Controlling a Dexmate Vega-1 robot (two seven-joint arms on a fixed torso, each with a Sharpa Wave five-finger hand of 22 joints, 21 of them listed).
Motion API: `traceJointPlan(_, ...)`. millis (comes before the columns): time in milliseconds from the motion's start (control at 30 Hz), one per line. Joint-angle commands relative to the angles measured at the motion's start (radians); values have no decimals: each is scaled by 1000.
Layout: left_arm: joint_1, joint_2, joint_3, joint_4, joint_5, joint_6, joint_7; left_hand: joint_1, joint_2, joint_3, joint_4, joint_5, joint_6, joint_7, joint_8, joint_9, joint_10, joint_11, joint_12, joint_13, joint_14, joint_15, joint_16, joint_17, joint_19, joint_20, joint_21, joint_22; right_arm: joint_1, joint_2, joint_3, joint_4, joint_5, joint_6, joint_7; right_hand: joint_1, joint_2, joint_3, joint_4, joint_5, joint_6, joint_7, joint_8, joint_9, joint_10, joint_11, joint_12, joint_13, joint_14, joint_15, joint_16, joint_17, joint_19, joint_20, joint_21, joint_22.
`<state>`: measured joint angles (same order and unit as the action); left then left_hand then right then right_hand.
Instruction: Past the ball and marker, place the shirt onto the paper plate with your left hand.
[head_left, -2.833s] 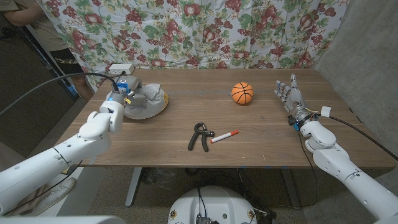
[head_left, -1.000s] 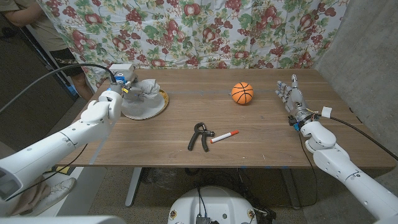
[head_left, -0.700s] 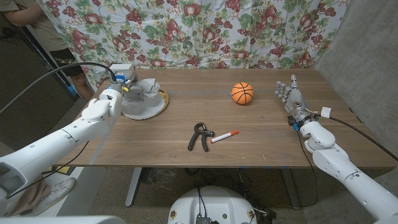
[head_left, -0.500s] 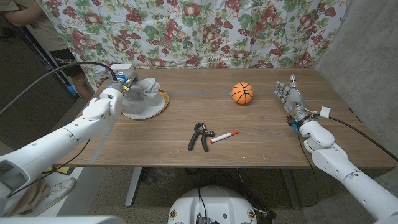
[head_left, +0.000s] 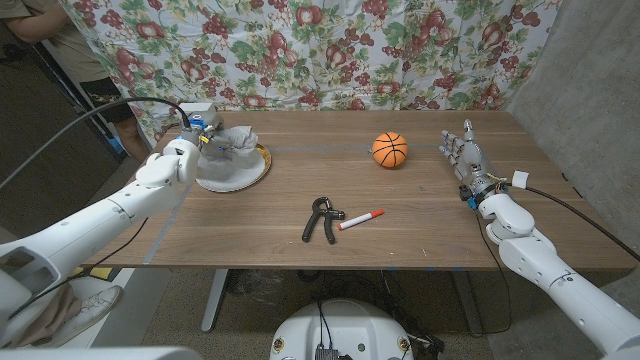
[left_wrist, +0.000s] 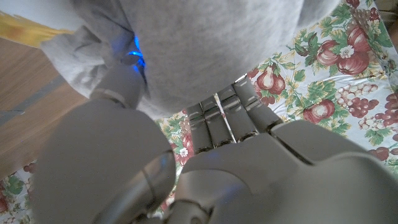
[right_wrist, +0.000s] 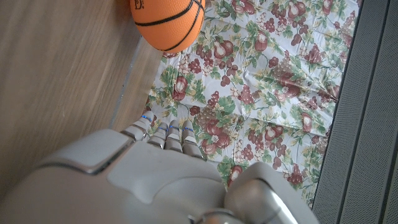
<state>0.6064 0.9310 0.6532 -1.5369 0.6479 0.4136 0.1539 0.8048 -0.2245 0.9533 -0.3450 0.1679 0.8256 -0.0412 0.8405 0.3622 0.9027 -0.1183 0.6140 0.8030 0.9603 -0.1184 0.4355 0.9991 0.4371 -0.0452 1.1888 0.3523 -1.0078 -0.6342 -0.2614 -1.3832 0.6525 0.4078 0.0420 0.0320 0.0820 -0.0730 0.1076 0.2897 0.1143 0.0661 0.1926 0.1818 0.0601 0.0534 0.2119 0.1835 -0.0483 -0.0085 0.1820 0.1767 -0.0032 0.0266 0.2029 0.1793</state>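
From the head view, your left hand is at the far left of the wooden surface, at the back edge of the paper plate. The grey shirt is bunched up on the plate's far side, and your left hand has hold of it where the cloth rises against the fingers. The orange ball sits well apart to the right, near the middle of the surface toward the back. Closer to you, the red-capped marker lies at a slant just beside a black hand-grip exerciser, the two nearly touching. Your right hand is held in the air, edge down, above the right side of the surface, fingers apart and pointing away from you, holding nothing. A flowered cloth hangs behind the surface, and a person's arm shows at the top left corner.

In the left wrist view, the back of your left hand sits close to the lens, and the shirt drapes over the fingers, which are closed into the grey fabric. A strip of the plate's yellow rim shows beside the cloth.

In the right wrist view, your right hand is released, its fingers reaching out with nothing between them. The ball rests on the surface beyond the fingertips, apart from them, with the flowered cloth behind.
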Motion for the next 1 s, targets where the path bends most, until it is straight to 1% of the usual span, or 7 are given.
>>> traceJointPlan(33,-60,-34,41,80,10,-40,-10,22,23,158,146,7,147,-41,10,167,74,-74,6,4,29,-102,-3,-3,0,-134,8,-2,11,2,-4,4,-4,-1,0,12,20,3,2,-2,4,2,-1,3,3,-3,3,2,1,-2,3,4,2,1,-4,2)
traceJointPlan(200,-80,-48,57,106,10,-57,-10,24,22,158,146,8,146,-43,8,168,74,-76,6,4,28,-100,-3,0,-1,-133,11,-7,18,6,-7,9,-4,-1,1,12,20,3,2,-2,4,1,-1,3,4,-3,3,2,2,-2,3,4,2,1,-4,2)
traceJointPlan(500,-96,-74,74,142,0,-67,-6,14,18,157,147,8,149,-37,7,168,74,-75,7,3,28,-99,-3,4,-3,-131,16,-19,27,9,-10,14,-6,3,6,13,20,4,1,-2,7,2,-1,3,8,1,4,2,5,-4,4,3,5,-5,-3,2)
traceJointPlan(633,-108,-80,94,166,9,-89,2,12,18,156,146,8,148,-38,4,165,76,-76,7,1,28,-99,-4,5,-3,-132,18,-23,31,9,-10,11,-6,-3,2,13,20,4,1,-2,7,1,-1,3,9,-2,4,2,4,-4,3,3,5,-5,-4,2)
traceJointPlan(867,-118,-99,103,195,-7,-99,10,12,18,155,145,9,150,-38,4,169,73,-76,7,2,29,-99,-4,6,-4,-133,23,-30,36,9,-11,10,-8,-3,3,14,20,5,1,-2,8,1,-1,3,8,-2,4,2,4,-5,3,3,4,-4,-4,2)
traceJointPlan(900,-118,-98,104,194,-7,-99,10,12,18,154,145,9,152,-44,5,170,76,-74,7,-1,30,-100,-4,7,-4,-133,24,-31,36,9,-11,10,-8,-3,3,14,20,5,1,-2,8,1,-1,3,7,-3,3,1,4,-5,3,3,4,-4,-4,2)
traceJointPlan(1000,-119,-107,109,203,-13,-99,13,10,18,155,146,9,154,-37,5,169,76,-72,8,1,29,-98,-5,7,-4,-133,26,-34,36,10,-11,8,-6,-6,1,14,20,5,0,-2,8,1,-1,3,7,-3,3,1,4,-5,3,3,5,-4,-4,2)
